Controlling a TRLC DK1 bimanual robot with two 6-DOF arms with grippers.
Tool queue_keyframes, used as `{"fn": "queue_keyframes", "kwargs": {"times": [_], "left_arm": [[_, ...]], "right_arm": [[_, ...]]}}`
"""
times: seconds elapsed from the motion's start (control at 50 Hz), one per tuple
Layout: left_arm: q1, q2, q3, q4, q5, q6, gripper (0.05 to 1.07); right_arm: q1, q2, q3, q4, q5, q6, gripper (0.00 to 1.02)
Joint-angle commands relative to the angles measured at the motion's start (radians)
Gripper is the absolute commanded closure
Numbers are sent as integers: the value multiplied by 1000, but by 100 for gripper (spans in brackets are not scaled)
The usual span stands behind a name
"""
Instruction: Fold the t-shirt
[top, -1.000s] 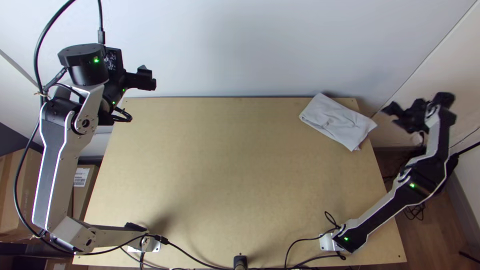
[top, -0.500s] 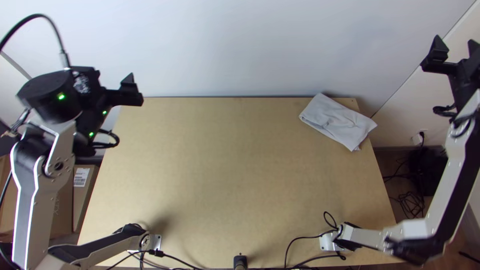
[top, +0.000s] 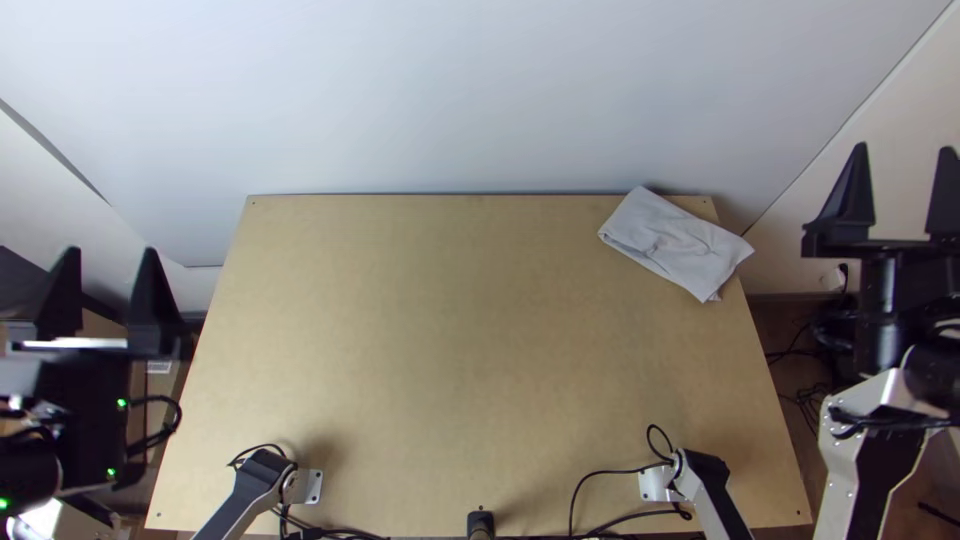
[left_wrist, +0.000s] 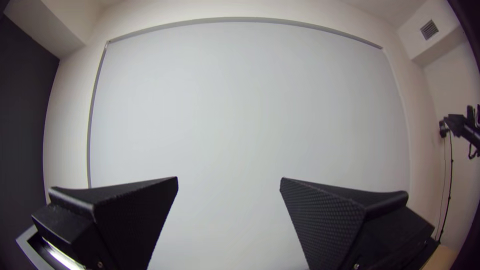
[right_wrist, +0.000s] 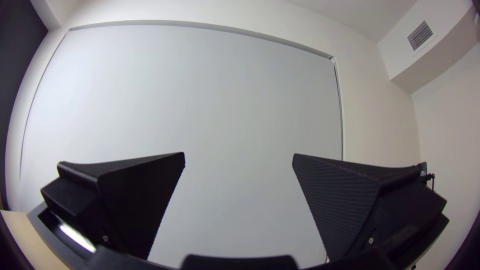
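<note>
The folded t-shirt (top: 675, 243) lay at upper right on the desk (top: 450, 350), below the pale wall (top: 480, 100). Black cables (top: 610, 471) trailed across its lower right. The left gripper (top: 110, 250) and right gripper (top: 904, 150), near opposite side edges, had fingers spread apart.

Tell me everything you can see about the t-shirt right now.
The t-shirt is pale grey, plain-looking, soft fabric, folded into a compact, roughly rectangular bundle. It lies slantwise at the far right corner of the table, one corner jutting past the right edge. Creases mark its middle, and a small bit pokes out at its near corner. Neither the left gripper nor the right gripper touches it.
</note>
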Motion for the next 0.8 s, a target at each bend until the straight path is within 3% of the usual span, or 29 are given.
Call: {"fn": "queue_keyframes", "kwargs": {"times": [0.0, 0.16, 0.42, 0.5, 0.66, 0.78], "left_arm": [[11, -99, -133, 95, 11, 38, 9], [45, -250, -357, 274, 12, 46, 9], [86, -471, -665, 444, 11, 29, 9], [94, -476, -722, 461, -29, 27, 9], [85, -474, -826, 536, -19, -19, 9], [83, -474, -941, 618, 6, 3, 9]], "right_arm": [[13, -87, -115, 68, 20, 21, 4], [21, -216, -278, 116, 23, 35, 4], [52, -411, -533, 188, 23, 42, 4], [59, -457, -617, 237, 23, 42, 4], [61, -538, -784, 249, 29, 42, 3], [81, -632, -961, 318, 32, 38, 3]]}}
